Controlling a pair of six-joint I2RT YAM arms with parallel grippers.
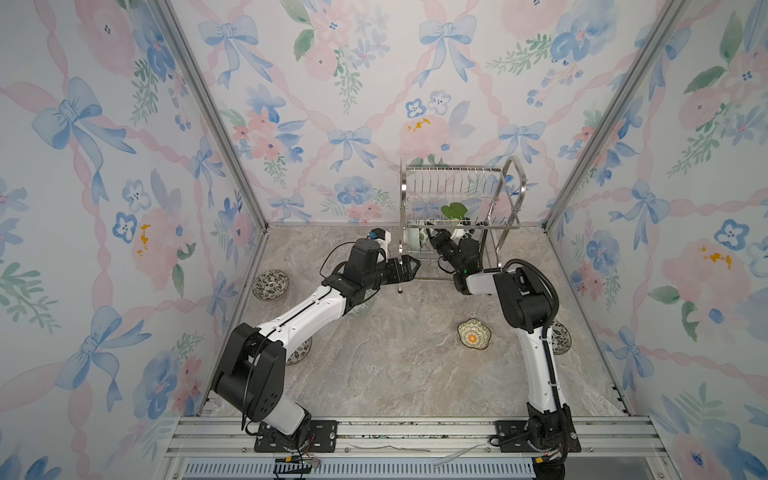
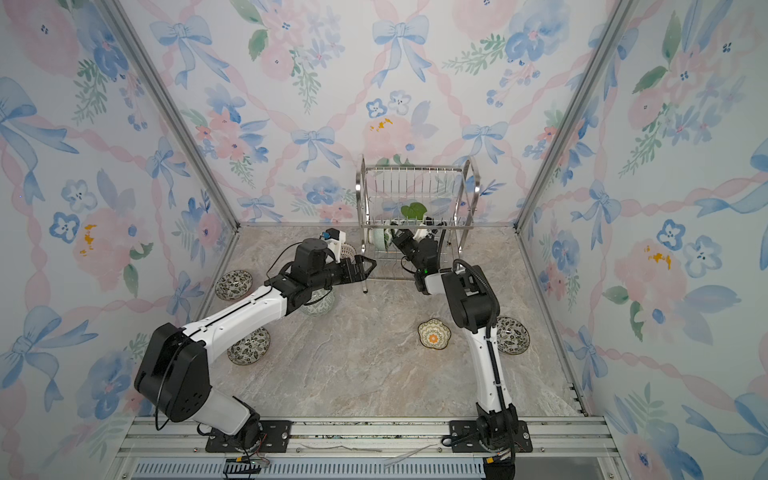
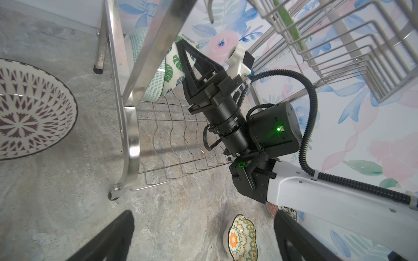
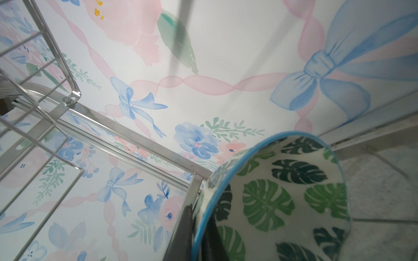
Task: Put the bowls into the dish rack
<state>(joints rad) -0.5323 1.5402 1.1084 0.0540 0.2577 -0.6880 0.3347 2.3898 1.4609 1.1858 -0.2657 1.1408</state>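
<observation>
Currently right gripper is inside the lower tier of the rack, fingers pinching the rim of the leaf bowl (one finger outside the wall, one inside, per the right wrist view). Leaf bowl is tipped on edge, just beside the mint bowl, which stands on edge in the lower dividers at the rack's left end. Can't tell if the two touch, or if the leaf bowl is seated in a slot.

Rack sits upper centre in both top views, against the back wall. A green piece lies on the upper tier (can't tell what it is).

Left gripper: fingers spread wide, nothing between them, just outside the rack's front-left leg, centre of frame.

Loose on the table:
- lattice bowl, just left of the rack, behind the left wrist
- geometric bowl, partly hidden under the left forearm
- left floral bowl, left edge of the table, mid frame
- lower floral bowl, partly under the left arm
- scalloped bowl, right of centre, upright, in the open
- right floral bowl, partly behind the right arm
</observation>
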